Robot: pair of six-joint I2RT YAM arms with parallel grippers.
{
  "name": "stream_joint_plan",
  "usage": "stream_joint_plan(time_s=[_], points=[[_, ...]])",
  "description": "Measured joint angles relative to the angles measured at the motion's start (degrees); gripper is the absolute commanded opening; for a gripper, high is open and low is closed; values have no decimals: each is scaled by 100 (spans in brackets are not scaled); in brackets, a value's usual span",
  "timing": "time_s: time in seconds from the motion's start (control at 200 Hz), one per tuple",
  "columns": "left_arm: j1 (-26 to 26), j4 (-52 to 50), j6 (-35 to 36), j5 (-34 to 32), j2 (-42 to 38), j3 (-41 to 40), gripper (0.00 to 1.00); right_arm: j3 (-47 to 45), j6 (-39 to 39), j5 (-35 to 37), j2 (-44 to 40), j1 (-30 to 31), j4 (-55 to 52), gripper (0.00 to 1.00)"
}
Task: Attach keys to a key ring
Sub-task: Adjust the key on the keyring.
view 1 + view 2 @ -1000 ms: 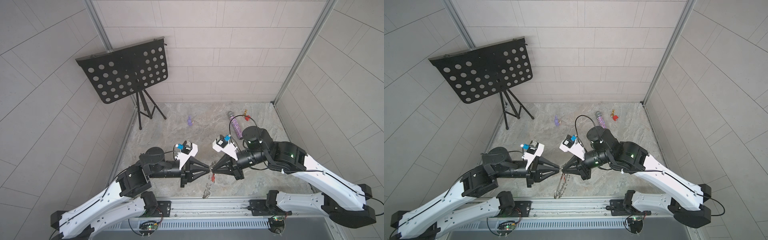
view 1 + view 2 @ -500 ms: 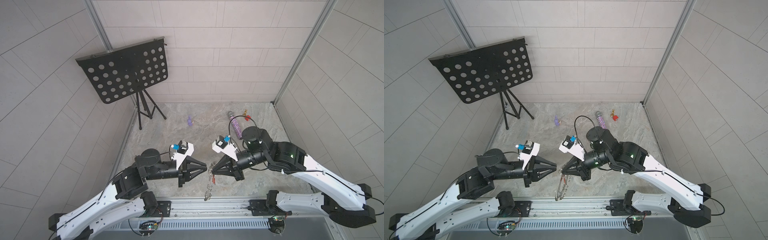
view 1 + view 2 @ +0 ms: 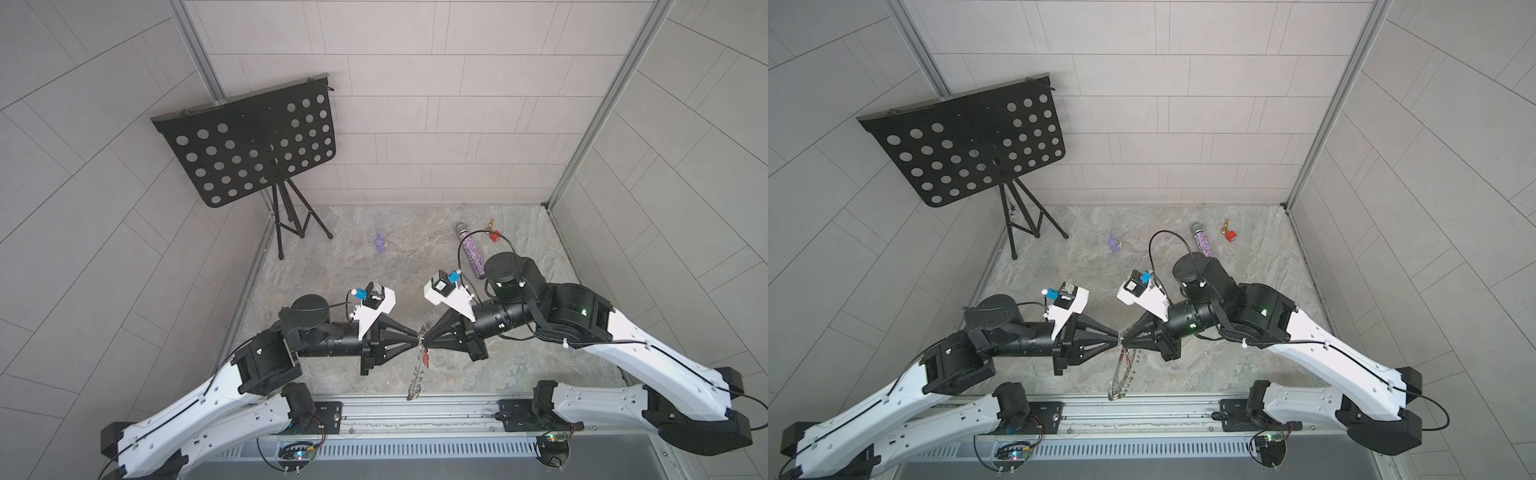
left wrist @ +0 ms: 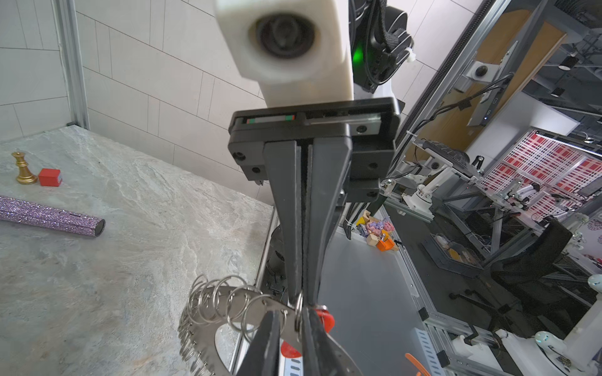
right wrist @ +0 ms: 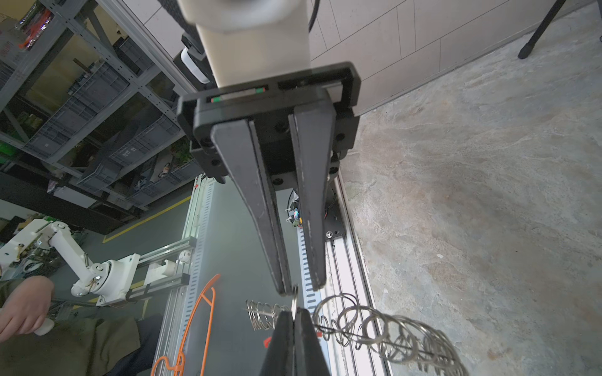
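The right gripper point(image 4: 303, 293) clamps one wire loop point(image 4: 299, 304) of the key ring point(image 5: 391, 335), which hangs below. The left gripper point(image 4: 293, 314) meets it tip to tip, jaws slightly parted astride that loop. The red-tagged key point(image 4: 325, 320) hangs just beside.

Pale grey tiled walls point(image 3: 457, 124) enclose me, joined by aluminium corner posts point(image 3: 603, 104). My bench point(image 3: 374, 282) is grey veined stone. A black perforated music stand point(image 3: 249, 145) fills its far corner; beyond, metal shelving point(image 5: 81, 81) carries grey crates.
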Motion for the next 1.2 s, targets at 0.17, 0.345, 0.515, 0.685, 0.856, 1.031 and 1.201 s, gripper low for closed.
stream_joint_plan(time_s=[0.17,0.345,0.515,0.685,0.856,1.031,1.201], points=[[0,0,-15,61,15,0,14,0,0,2,31,2,24,0],[-4,-2,-48,111,39,-2,1,0,2,0,70,2,31,0],[-4,-2,-13,195,72,-2,0,0,11,-26,68,9,31,0],[-4,114,-22,219,22,-85,0,-35,81,17,28,9,153,32],[-7,330,-122,52,-142,-409,0,-273,214,269,-332,-39,544,43],[-9,697,-275,-212,-358,-597,0,-520,400,457,-787,-125,846,43],[-9,1071,-396,-411,-468,-660,0,-861,627,525,-909,-133,1204,41]])
